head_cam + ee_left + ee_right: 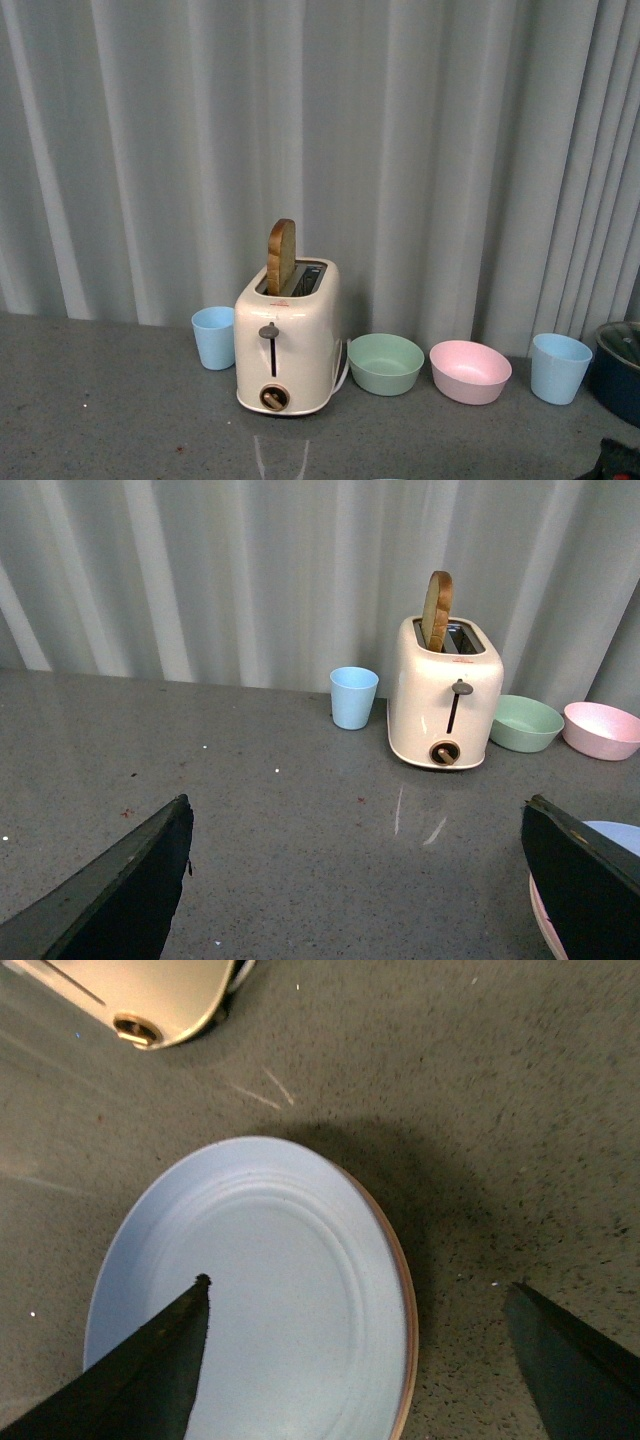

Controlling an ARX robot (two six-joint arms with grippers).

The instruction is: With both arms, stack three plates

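A light blue plate (250, 1280) lies on top of a pink plate, of which only the rim (408, 1310) shows, on the grey table. My right gripper (359, 1284) hovers open above the stack's edge; one finger is over the blue plate and the other is over bare table. In the left wrist view the same stack peeks out behind one finger: a sliver of the blue plate (612, 832) and of the pink rim (540, 920). My left gripper (356, 800) is open over bare table, with nothing between its fingers. The front view shows only a sliver of a plate's rim at its bottom edge.
A cream toaster (288, 340) with a slice of toast stands at the back, close to the stack. Beside it are a light blue cup (213, 337), a green bowl (385, 363), a pink bowl (470, 371), another blue cup (560, 368) and a dark pot (620, 370). A curtain hangs behind.
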